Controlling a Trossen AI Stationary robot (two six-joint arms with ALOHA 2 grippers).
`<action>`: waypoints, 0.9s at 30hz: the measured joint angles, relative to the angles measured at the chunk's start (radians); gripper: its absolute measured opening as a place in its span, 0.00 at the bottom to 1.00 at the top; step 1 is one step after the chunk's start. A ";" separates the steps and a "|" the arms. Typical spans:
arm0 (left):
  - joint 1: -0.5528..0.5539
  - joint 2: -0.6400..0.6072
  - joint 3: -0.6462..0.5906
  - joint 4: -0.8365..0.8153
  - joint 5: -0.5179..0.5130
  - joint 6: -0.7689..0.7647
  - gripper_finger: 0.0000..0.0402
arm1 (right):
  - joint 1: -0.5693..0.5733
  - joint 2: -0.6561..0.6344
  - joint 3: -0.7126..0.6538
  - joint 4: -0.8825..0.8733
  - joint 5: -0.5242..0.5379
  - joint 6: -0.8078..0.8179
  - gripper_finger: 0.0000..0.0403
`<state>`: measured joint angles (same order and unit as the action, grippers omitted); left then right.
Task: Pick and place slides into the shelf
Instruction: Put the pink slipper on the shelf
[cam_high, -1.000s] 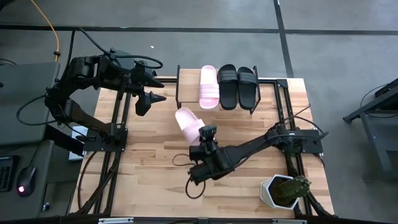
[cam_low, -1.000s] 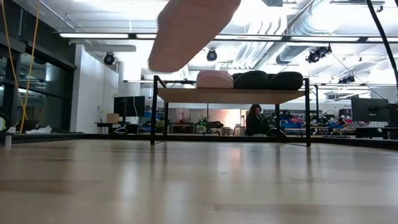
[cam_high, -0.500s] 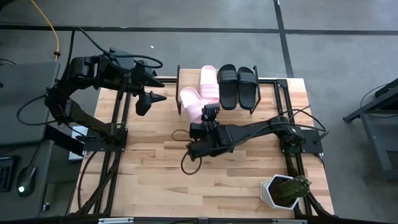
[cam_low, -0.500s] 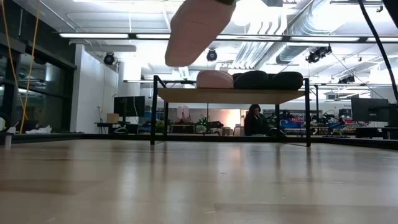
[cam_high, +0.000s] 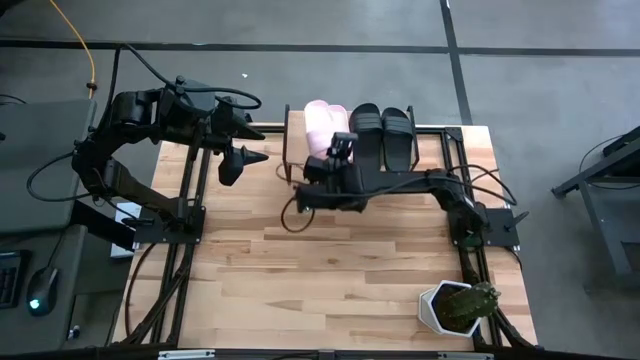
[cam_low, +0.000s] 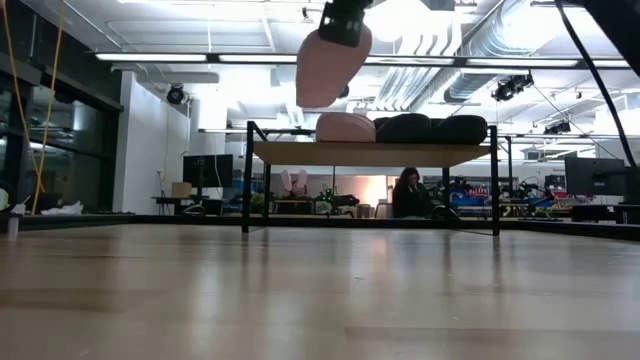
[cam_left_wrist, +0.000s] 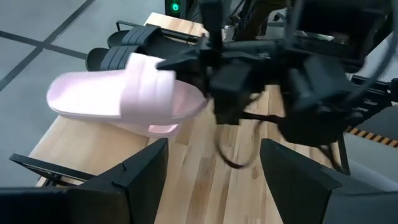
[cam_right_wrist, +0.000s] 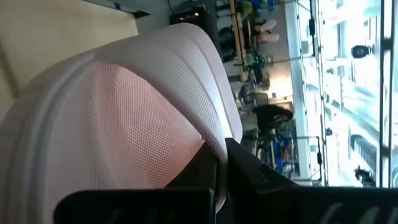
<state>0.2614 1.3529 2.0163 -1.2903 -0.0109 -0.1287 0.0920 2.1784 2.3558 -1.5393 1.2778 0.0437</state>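
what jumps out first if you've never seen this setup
A pink slide hangs in the air above the shelf's left end, pinched in the right gripper. On the shelf sit another pink slide and two black slides. The left gripper waits open at the table's far left.

Right gripper (cam_high: 338, 150) clamped (left gripper (cam_high: 240, 158) agape)

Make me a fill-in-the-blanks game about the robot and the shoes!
The right end effector holds a ___ slide.
The shelf already carries ___ slides.
The two slides farthest right in the high view are ___.
The left end effector holds ___.

Missing words: pink; three; black; nothing
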 joint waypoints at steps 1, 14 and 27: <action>0.000 0.000 0.000 0.000 0.000 0.000 0.61 | -0.012 0.000 0.000 0.007 0.000 0.000 0.00; 0.000 0.000 0.000 0.001 0.000 0.000 0.61 | -0.107 0.000 0.000 0.210 -0.061 -0.111 0.00; 0.000 0.000 0.000 0.001 0.000 0.000 0.61 | -0.114 0.000 -0.001 0.400 -0.119 -0.221 0.00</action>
<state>0.2614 1.3529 2.0167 -1.2896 -0.0109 -0.1284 -0.0220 2.1784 2.3550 -1.1398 1.1587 -0.1773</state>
